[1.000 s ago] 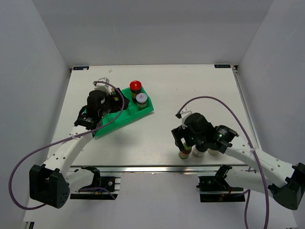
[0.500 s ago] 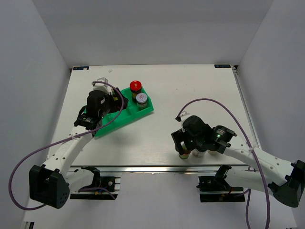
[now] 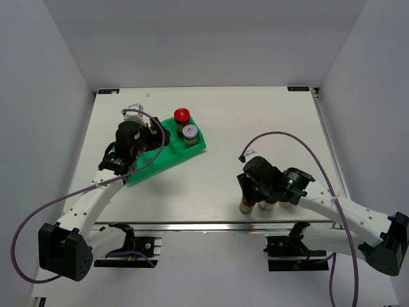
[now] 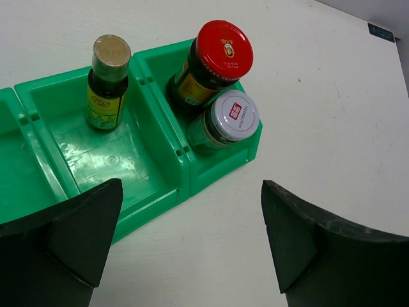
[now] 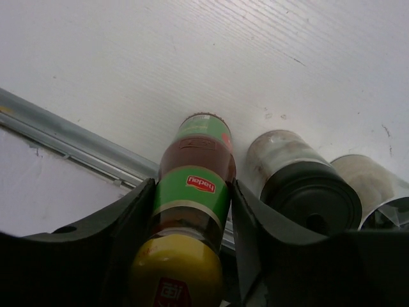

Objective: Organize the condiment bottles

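The right claw point(image 5: 192, 211) is shut on the upright yellow-capped bottle point(image 5: 193, 185) at the table's point(image 3: 255, 121) near edge, and the bin point(image 3: 172, 155) it likely goes to lies at ten o'clock, nearer the left claw point(image 4: 192, 233), which hangs open over it.

White table point(image 3: 255, 115): green bin point(image 3: 167, 157) left of centre; yellow-capped bottle point(image 5: 192, 192), black-lidded jar point(image 5: 305, 192), second jar point(image 5: 364, 179) at near-right edge.
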{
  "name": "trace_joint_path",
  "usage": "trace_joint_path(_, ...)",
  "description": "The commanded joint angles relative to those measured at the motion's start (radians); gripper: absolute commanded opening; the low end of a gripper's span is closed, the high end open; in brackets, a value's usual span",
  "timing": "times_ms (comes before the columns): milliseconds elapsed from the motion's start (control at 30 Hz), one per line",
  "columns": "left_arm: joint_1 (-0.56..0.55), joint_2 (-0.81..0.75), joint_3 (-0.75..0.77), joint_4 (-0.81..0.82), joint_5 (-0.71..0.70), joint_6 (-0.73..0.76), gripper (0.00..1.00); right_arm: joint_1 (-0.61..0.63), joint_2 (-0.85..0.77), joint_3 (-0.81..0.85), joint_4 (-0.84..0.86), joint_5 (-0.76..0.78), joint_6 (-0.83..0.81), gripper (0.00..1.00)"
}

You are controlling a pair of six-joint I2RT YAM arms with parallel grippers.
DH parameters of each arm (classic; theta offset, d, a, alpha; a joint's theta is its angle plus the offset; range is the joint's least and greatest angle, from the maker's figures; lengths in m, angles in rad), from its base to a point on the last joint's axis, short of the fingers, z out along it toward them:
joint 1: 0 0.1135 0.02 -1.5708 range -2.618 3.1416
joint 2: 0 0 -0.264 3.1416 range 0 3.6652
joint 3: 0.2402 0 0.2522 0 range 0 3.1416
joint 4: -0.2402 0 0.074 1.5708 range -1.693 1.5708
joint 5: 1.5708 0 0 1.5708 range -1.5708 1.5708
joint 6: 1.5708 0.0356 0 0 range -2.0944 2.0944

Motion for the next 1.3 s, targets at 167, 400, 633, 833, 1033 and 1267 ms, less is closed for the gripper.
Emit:
trace_joint_path(167, 0.001, -0.032, 0.0, -0.01, -0.015, 0.004, 0.98, 0.007, -0.029, 0.047, 0.019, -0.007, 0.003, 0.25)
trace_joint_path(400, 0.001, -0.049, 0.015, -0.054, -0.018, -0.036, 0.98, 0.009, 0.029, 0.177, 0.17, -0.07, -0.133, 0.16)
trace_joint_path(633, 0.001, -0.113, 0.024, -0.132, -0.068, -0.121, 0.98, 0.009, 0.199, 0.379, 0.42, -0.116, -0.262, 0.08)
trace_joint_path(833, 0.001, -0.214, 0.021, -0.227, -0.177, -0.226, 0.98, 0.009, 0.432, 0.569, 0.552, -0.114, -0.299, 0.03)
trace_joint_path(1033, 0.002, -0.299, 0.0, -0.293, -0.303, -0.299, 0.98, 0.009, 0.684, 0.833, 0.634, -0.14, -0.308, 0.02)
trace_joint_path(1267, 0.001, -0.314, -0.002, -0.312, -0.374, -0.302, 0.98, 0.009, 0.921, 1.083, 0.693, -0.085, -0.303, 0.01)
